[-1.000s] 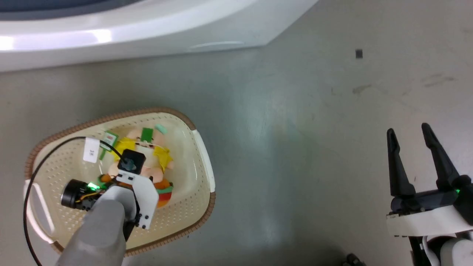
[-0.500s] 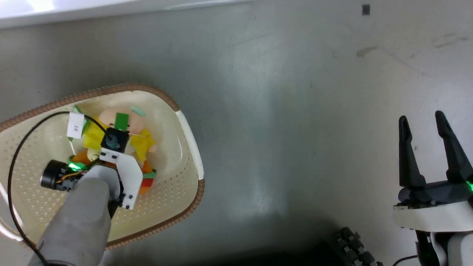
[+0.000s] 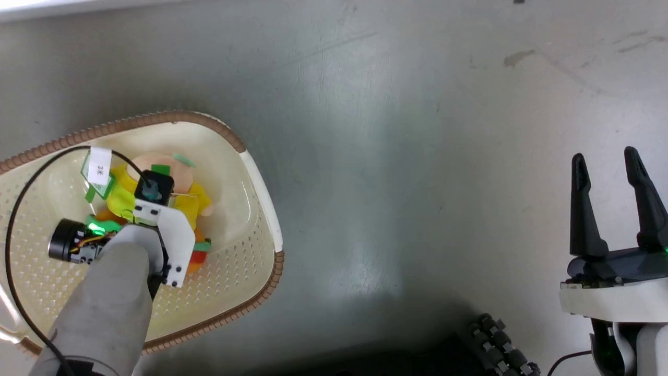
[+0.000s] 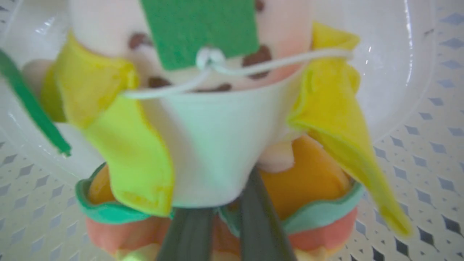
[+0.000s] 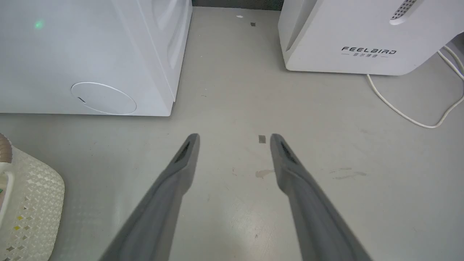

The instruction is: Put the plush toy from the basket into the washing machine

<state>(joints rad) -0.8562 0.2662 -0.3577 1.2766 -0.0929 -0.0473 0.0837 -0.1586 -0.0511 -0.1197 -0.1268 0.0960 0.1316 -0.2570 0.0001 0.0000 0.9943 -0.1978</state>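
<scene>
Nearest the robot, the left gripper (image 4: 223, 204) reaches down into the basket (image 3: 156, 116). In the left wrist view its two dark fingers are drawn close together and buried in the lower layers of the plush toy (image 4: 214, 145). They seem to be pinched on the green and orange folds, though the fingertips are hidden inside the fabric. The toy is still within the basket walls, near the end farther from the robot, with its yellow flaps and green tags hanging loose. Whether it has come off the perforated bottom I cannot tell. Off to the other side, the right gripper (image 3: 605, 154) hangs over the bare grey floor (image 3: 391, 183) with its fingers spread apart and nothing between them. Farther off, the right wrist view shows the lower white front of the washing machine (image 5: 90, 54) beyond the basket, well apart from it across open floor. A second white appliance (image 5: 362, 36) stands to one side. The machine's door is out of sight. As I read it, the grasp is made but little else: the toy must still be lifted out, carried over and placed in the drum.
</scene>
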